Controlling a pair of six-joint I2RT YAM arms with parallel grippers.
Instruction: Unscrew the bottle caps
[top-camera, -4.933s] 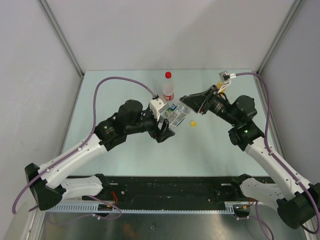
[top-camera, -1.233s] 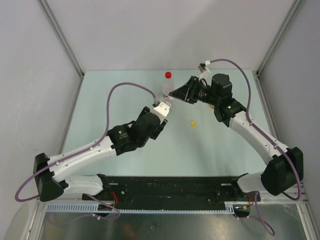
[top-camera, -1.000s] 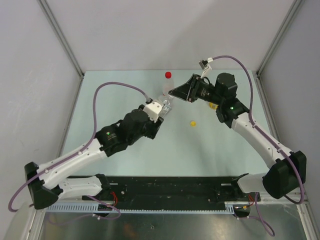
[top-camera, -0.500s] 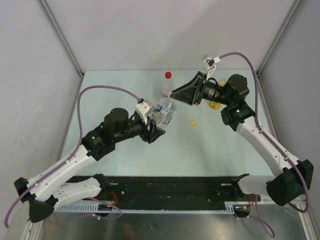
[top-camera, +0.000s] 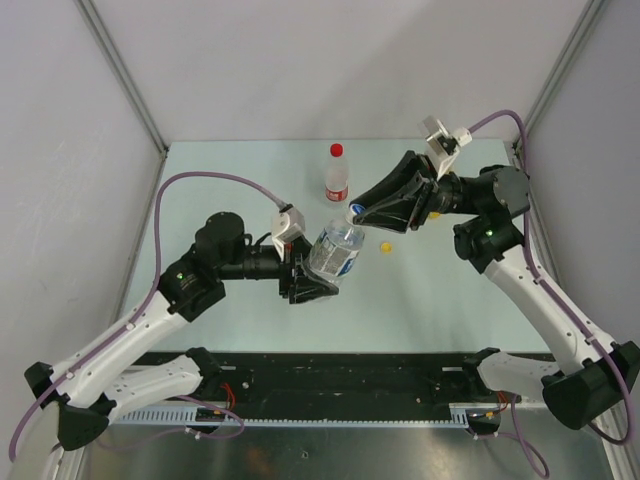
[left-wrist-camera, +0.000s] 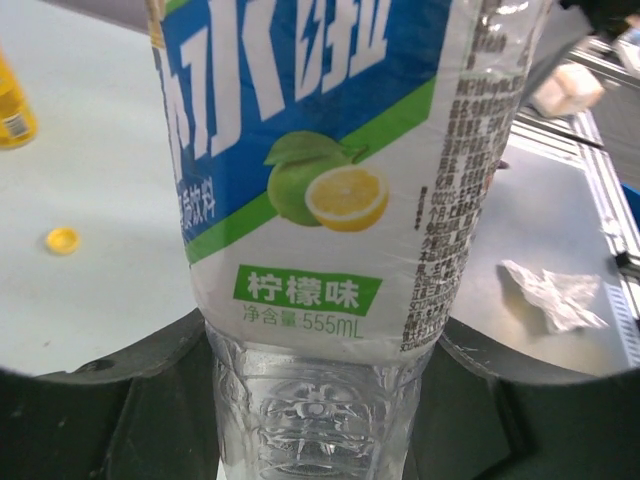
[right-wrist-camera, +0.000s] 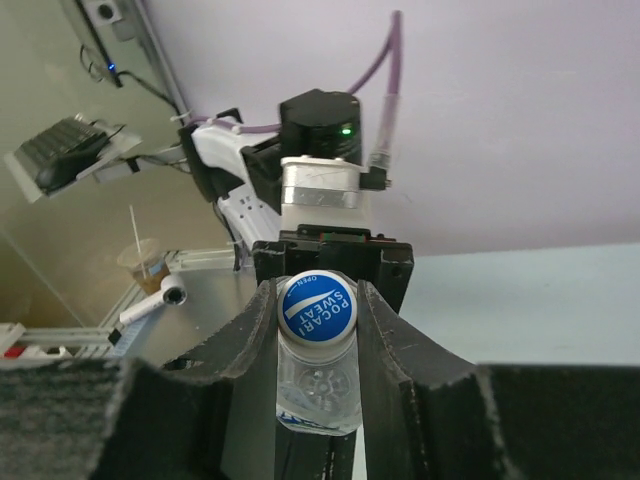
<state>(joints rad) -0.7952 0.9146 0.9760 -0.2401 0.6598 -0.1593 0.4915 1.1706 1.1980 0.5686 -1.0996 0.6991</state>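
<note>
My left gripper (top-camera: 313, 278) is shut on the lower body of the clear bottle with the blue-white label (top-camera: 336, 250), holding it tilted above the table. The same bottle (left-wrist-camera: 330, 170) fills the left wrist view, with the left gripper (left-wrist-camera: 322, 395) round its ribbed base. My right gripper (top-camera: 356, 213) is shut on this bottle's cap (right-wrist-camera: 317, 308), white-sided with a blue printed top, pinched between both fingers of the right gripper (right-wrist-camera: 317, 300). A red-capped bottle (top-camera: 337, 178) stands upright at the back. A loose yellow cap (top-camera: 385, 246) lies on the table.
A bottle of yellow-orange liquid (left-wrist-camera: 12, 105) stands at the left edge of the left wrist view, with the yellow cap (left-wrist-camera: 62, 240) near it. Grey walls close the table's back and sides. A metal rail with a crumpled white scrap (left-wrist-camera: 552, 292) runs along the near edge.
The left arm has carried the blue-labelled bottle away from the red-capped bottle toward the table's middle and tilted it. The right gripper has come along at the bottle's cap.
</note>
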